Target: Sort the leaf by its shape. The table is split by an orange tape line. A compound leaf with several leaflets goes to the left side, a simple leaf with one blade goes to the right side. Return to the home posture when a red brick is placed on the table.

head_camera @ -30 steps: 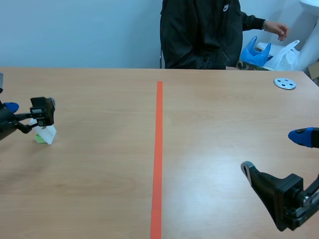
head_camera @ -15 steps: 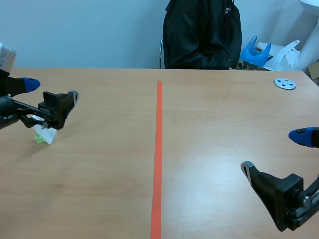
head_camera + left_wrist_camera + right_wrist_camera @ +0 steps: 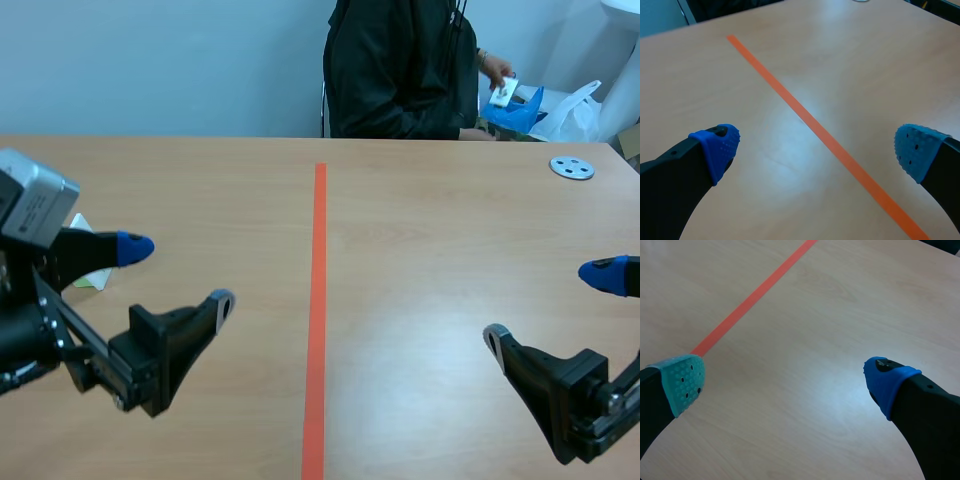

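Scene view shows the left jaws and right jaws both wide open, holding nothing. The leaf lies on the left side of the counter, partly hidden behind the left arm; a careless swing there could drag it off its spot.

The tape line splits the table down the middle; the leaf lies on its left side, just behind the left gripper; a disc lies at the far right; a person sits behind the far edge

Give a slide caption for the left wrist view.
Open left gripper above the wooden table, orange tape line passing between its fingers.
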Robot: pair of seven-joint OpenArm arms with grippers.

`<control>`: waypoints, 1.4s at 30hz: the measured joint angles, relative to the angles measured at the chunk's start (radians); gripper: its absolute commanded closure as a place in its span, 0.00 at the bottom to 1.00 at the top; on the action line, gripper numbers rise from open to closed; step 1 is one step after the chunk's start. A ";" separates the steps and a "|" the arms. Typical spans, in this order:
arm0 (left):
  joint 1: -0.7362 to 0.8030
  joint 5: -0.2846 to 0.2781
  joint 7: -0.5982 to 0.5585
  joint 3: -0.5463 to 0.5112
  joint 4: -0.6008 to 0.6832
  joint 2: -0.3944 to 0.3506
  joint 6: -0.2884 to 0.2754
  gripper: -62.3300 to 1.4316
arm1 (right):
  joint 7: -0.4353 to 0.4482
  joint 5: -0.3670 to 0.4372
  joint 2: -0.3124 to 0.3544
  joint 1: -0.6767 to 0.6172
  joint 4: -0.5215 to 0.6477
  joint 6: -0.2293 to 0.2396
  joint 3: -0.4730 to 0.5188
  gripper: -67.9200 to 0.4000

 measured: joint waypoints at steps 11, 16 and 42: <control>0.098 0.034 -0.002 0.000 0.001 0.083 0.000 0.00 | 0.000 0.000 0.000 0.000 0.000 0.000 0.000 0.00; 0.097 0.034 -0.004 0.000 0.018 0.095 0.000 0.00 | 0.000 0.000 0.000 0.000 0.000 0.000 0.000 0.00; 0.096 0.071 -0.011 0.000 0.022 0.099 0.000 0.00 | -0.001 0.000 0.000 0.000 0.000 0.000 0.000 0.00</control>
